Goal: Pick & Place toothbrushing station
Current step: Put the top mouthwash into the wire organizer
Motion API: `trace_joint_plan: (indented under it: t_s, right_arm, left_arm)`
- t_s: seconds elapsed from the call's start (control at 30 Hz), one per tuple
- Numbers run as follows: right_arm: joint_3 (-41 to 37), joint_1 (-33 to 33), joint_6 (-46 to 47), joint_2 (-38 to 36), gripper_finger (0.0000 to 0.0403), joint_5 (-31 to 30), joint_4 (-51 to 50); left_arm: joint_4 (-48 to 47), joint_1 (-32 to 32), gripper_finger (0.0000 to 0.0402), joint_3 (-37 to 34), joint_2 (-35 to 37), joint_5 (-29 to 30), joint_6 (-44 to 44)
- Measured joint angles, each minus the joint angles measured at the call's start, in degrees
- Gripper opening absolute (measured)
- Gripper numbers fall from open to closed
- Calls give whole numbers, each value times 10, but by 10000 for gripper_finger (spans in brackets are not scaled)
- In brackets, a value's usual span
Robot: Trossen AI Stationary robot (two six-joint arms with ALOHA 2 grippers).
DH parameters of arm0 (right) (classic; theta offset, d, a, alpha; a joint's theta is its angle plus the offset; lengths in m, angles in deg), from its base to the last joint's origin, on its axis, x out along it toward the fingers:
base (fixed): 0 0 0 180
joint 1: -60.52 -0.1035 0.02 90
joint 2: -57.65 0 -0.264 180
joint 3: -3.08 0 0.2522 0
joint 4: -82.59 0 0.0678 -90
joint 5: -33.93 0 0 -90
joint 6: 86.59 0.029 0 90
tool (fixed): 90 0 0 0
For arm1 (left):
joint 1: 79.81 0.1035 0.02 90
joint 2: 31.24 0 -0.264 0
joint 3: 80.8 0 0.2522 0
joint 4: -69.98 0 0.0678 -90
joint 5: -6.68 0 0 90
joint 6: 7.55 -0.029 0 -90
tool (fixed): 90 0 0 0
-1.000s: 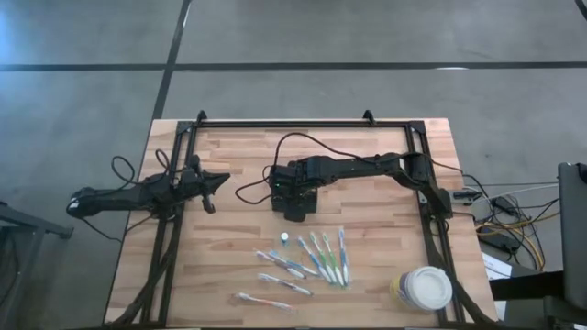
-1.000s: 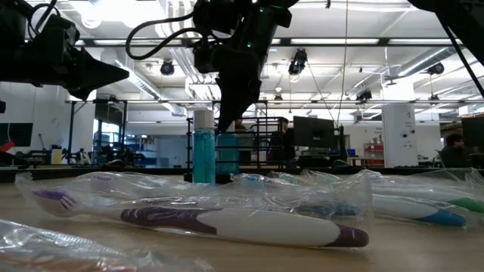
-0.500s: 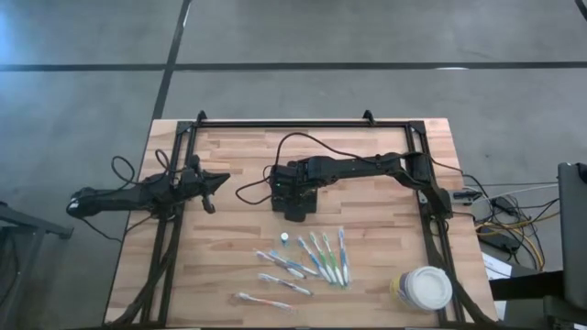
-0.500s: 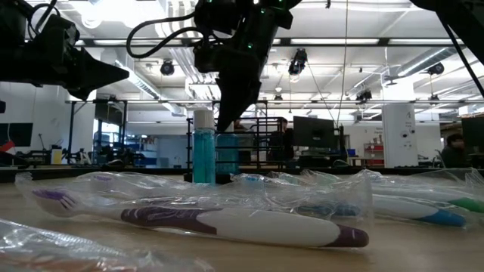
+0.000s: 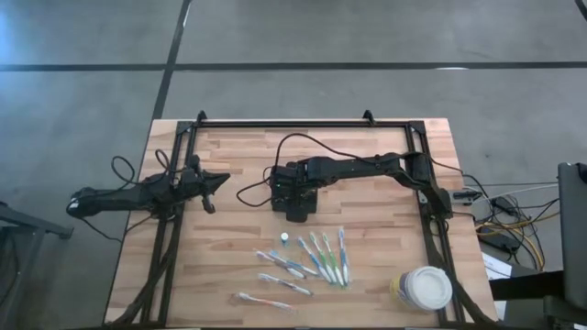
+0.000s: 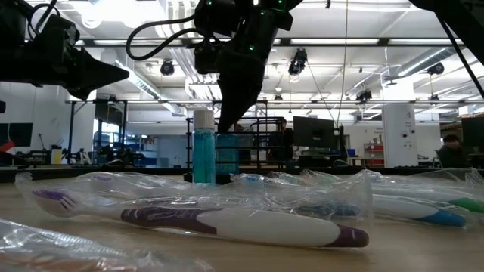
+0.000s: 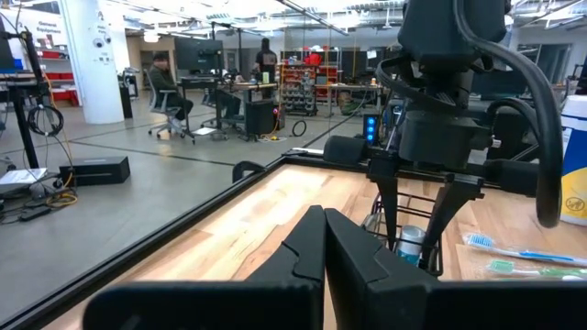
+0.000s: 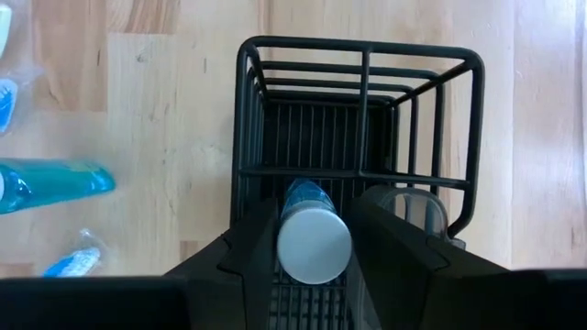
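Right wrist view showed the right gripper (image 8: 315, 240), jaws parted beside a blue bottle (image 8: 314, 240) inside the caddy (image 8: 362, 110) mid-counter; releasing seemed underway, withdrawal next, while the left gripper (image 5: 212, 182) idled closed.

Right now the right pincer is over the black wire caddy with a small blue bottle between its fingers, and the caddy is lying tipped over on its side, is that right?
Not quite. The caddy stands upright on the table, open top facing up; the right wrist view looks straight down into it. The rest holds: the right pincer is over it with the small blue bottle between its fingers.
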Motion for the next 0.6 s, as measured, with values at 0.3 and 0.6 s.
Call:
trace_joint_plan:
  t_s: [0.3, 0.6]
  right_arm:
    - [-1, 0, -3, -11, 144, 0, -3]
    - [6, 1, -6, -17, 175, -2, -3]
  left_arm:
    - [0, 0, 5, 0, 0, 0, 0]
    - [0, 0, 5, 0, 0, 0, 0]
